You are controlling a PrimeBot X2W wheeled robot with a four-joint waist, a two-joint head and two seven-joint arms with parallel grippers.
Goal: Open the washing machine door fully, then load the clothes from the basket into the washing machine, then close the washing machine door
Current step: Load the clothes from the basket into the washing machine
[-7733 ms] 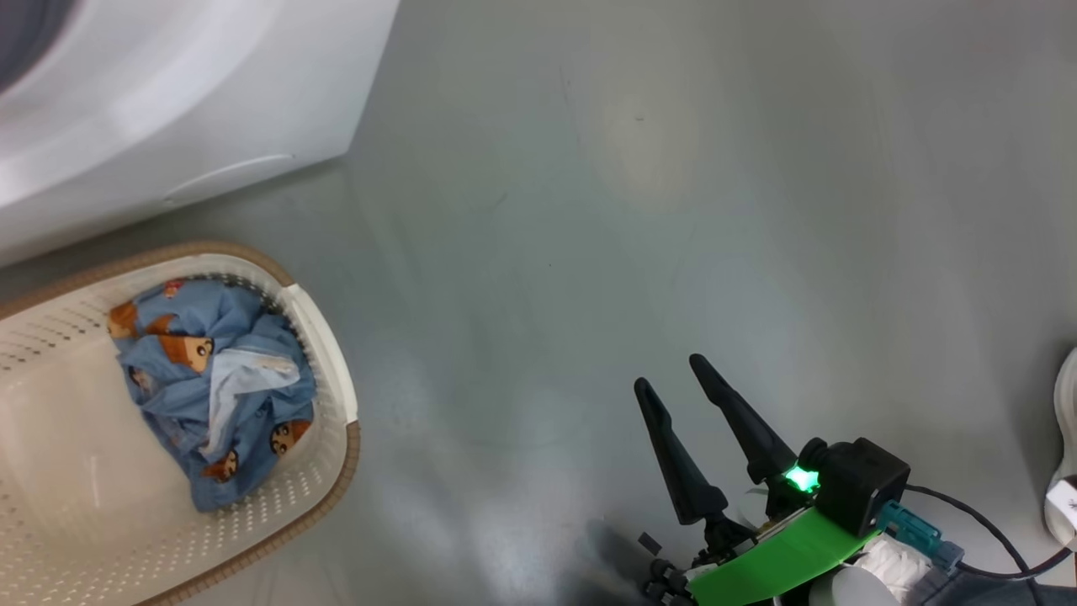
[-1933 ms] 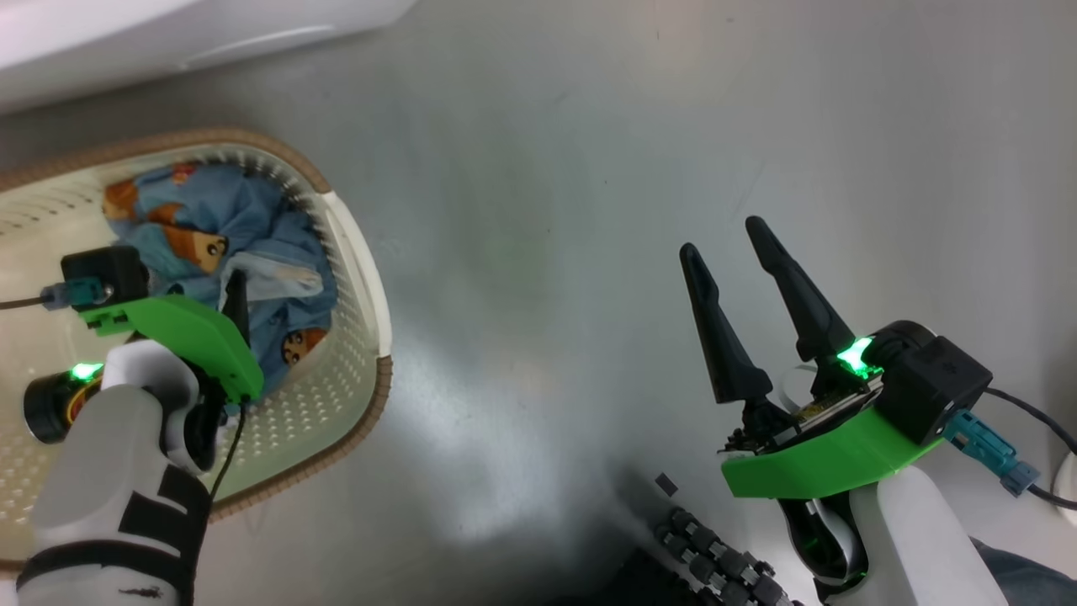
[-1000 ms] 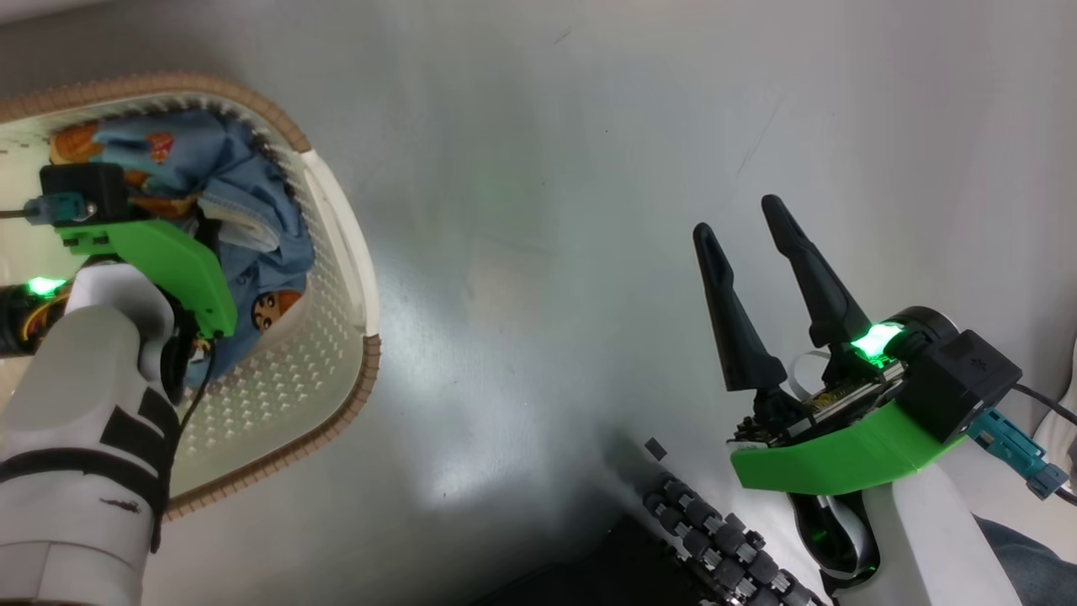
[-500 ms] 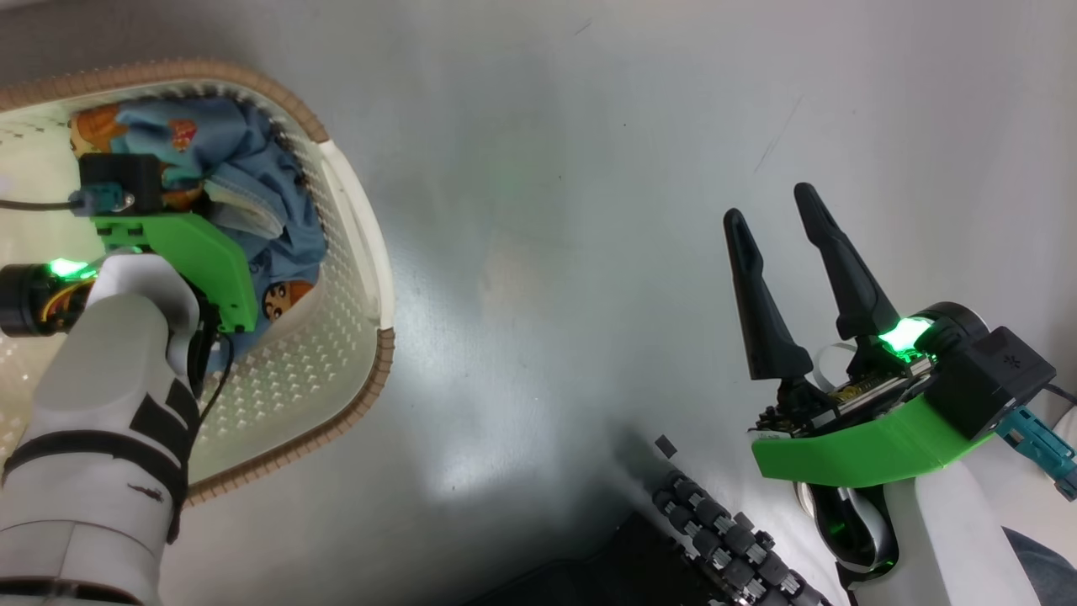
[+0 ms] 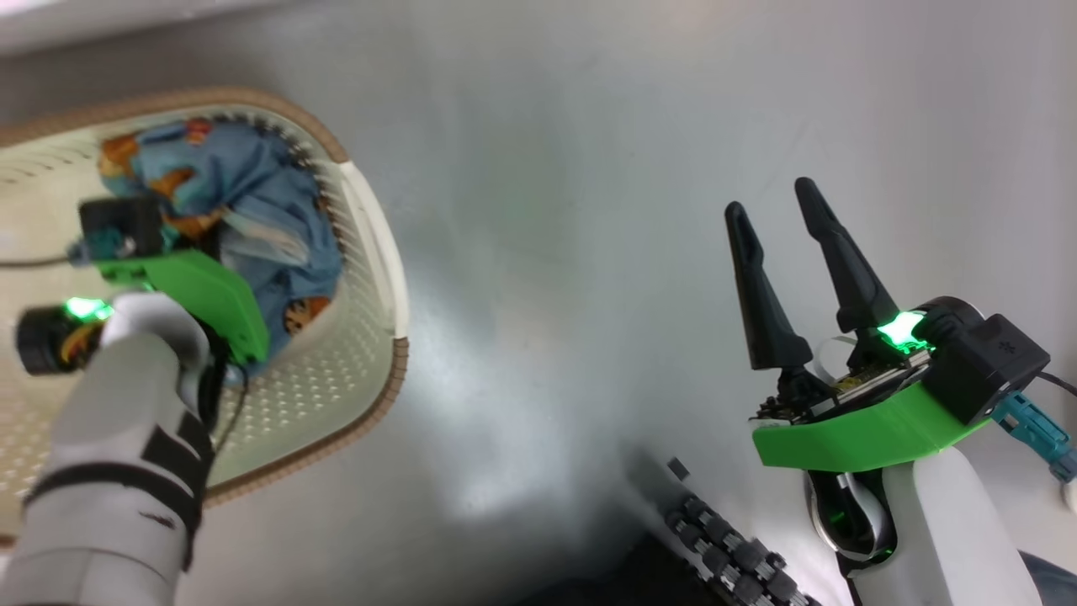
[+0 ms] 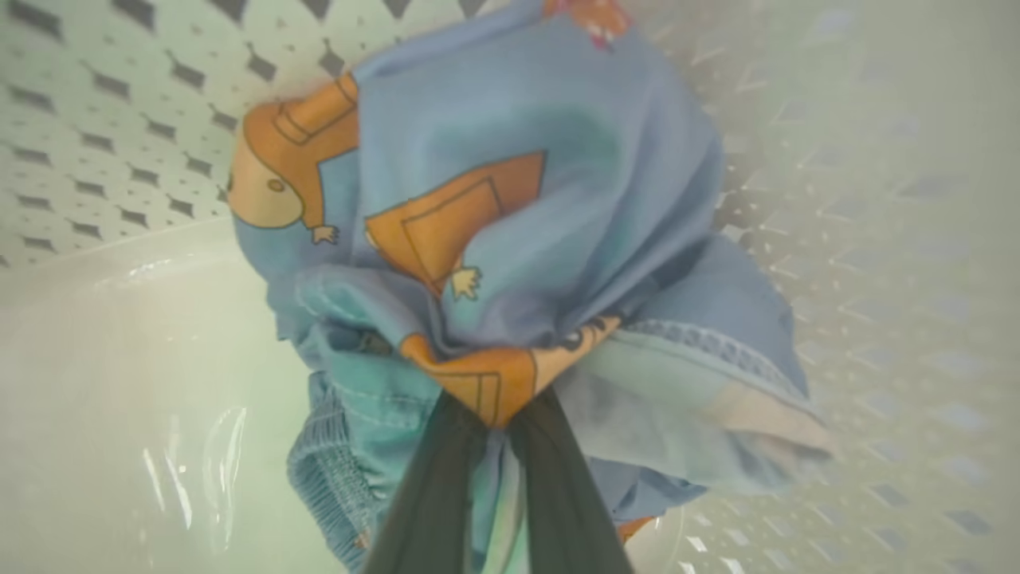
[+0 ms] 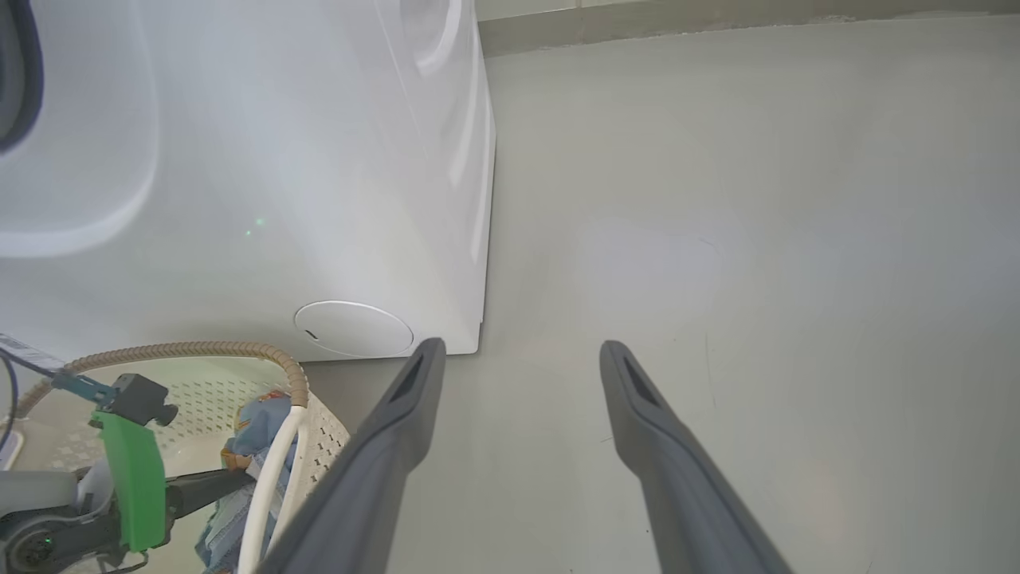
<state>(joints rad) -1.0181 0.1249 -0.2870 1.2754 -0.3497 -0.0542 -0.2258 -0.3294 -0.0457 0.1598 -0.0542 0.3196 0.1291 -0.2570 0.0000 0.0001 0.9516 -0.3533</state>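
Loading barely begun: left tool pinched shut on the bunched clothes in the basket corner nearest the washing machine, right tool wide and empty over the floor; transfer and door closing remain.

The clothes were light blue, printed with orange cartoon figures, a cream patch at four o'clock. The basket was cream-white, perforated on the sides, its rim woven-look brown. The washing machine was white, the floor grey.

White forearms, green brackets, dark tapered fingers.
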